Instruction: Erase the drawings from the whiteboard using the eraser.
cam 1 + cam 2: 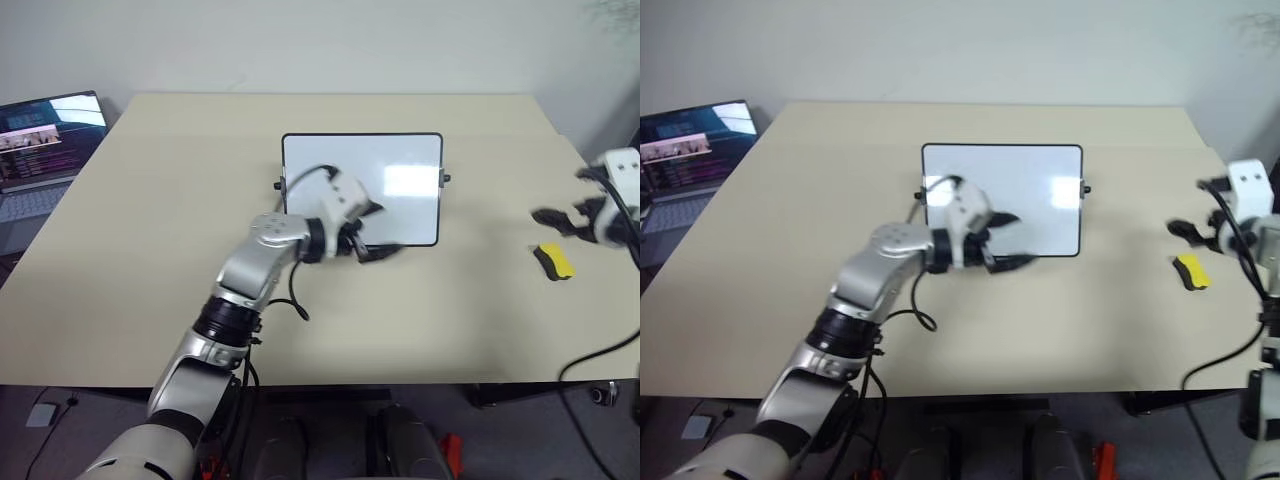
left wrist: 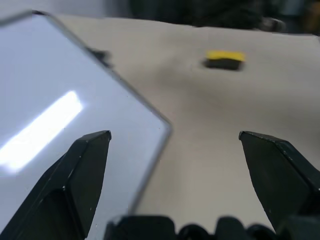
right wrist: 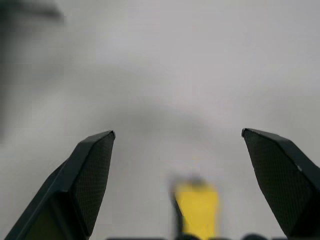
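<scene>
The whiteboard [image 1: 400, 165] stands in the middle of the table, white with a glare patch. The drawings are hidden or too faint to tell. My left gripper [image 1: 378, 230] hovers open in front of the board with nothing between its fingers. In the left wrist view the board's corner [image 2: 75, 100] shows beyond the gap between the fingers. The eraser [image 1: 553, 261], a yellow block with a black part, lies on the table at the right, apart from the board. My right gripper [image 1: 555, 222] stands open just above and behind the eraser, holding nothing. The right wrist view shows the eraser [image 3: 196, 207] low between its fingers.
An open laptop [image 1: 45, 150] sits off the table's far left side. The beige table [image 1: 200, 150] has bare room to the left of the board and behind it. Black cables hang from both arms.
</scene>
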You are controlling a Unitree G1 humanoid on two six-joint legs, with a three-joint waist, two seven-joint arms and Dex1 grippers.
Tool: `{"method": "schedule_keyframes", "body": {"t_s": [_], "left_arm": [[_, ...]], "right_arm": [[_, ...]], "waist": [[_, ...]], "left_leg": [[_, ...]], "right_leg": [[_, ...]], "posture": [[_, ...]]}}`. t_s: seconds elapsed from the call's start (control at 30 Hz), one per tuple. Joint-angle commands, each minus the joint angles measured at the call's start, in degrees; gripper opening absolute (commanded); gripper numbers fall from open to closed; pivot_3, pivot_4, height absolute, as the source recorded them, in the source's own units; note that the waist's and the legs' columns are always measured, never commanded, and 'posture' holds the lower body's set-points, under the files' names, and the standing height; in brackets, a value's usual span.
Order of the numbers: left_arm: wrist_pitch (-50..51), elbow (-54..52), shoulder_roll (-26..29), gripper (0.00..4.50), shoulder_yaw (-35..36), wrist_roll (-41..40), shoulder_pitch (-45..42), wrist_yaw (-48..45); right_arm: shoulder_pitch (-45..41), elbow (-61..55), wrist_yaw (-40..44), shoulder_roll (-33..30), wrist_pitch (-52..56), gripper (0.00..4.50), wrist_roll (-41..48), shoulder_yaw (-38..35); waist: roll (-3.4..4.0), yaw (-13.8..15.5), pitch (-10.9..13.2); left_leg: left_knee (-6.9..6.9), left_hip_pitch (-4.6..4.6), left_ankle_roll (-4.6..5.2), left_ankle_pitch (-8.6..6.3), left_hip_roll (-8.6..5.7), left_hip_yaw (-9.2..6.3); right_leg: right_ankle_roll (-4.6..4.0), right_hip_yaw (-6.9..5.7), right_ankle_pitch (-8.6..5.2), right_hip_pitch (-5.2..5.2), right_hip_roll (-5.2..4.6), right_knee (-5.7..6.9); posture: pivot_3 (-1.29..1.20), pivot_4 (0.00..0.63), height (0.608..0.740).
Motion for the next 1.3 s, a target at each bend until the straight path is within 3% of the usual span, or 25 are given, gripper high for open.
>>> {"method": "schedule_keyframes", "body": {"t_s": [0.03,0.27,0.4,0.77,1.3], "left_arm": [[-4.71,2.13,2.45,4.50,6.24,1.76,1.25,5.95],[-8.40,3.79,4.24,4.50,18.98,0.96,5.81,18.94],[-10.97,5.94,3.31,4.50,22.60,0.90,7.92,23.90],[-23.01,14.55,-1.90,4.50,21.00,4.80,13.85,30.83],[-25.15,18.79,-4.05,4.50,22.02,3.28,12.84,34.63]], "right_arm": [[1.73,0.72,-5.14,4.13,-8.02,4.47,0.09,-2.66],[6.06,5.15,-15.94,17.15,-29.30,4.47,0.64,-6.36],[7.57,4.93,-17.51,21.34,-34.04,4.47,2.42,-7.52],[12.14,5.20,-19.65,28.87,-46.54,4.47,2.20,-4.63],[14.22,9.03,-22.38,32.99,-54.74,4.47,1.07,-2.08]], "waist": [[0.00,0.08,0.00],[0.00,0.95,0.00],[0.00,1.30,0.00],[0.01,1.39,-0.01],[0.02,1.38,-0.02]], "left_leg": [[0.01,0.02,0.00,0.00,-0.02,0.00],[0.01,-0.10,0.00,0.00,-0.12,-0.04],[-0.01,-0.06,0.00,0.00,-0.12,-0.04],[0.01,0.00,-0.01,0.00,-0.12,-0.05],[0.01,0.02,-0.01,0.00,-0.12,-0.05]], "right_leg": [[0.01,0.00,0.01,0.05,-0.01,-0.02],[-0.18,-0.02,0.24,0.05,-0.12,-0.12],[-0.19,-0.03,0.24,0.04,-0.11,-0.08],[-0.19,-0.03,0.26,0.10,-0.10,-0.06],[-0.19,-0.03,0.27,0.10,-0.10,-0.05]], "posture": [[0.00,0.150,0.740],[0.00,0.150,0.740],[0.00,0.150,0.740],[0.00,0.150,0.740],[0.00,0.150,0.740]]}}
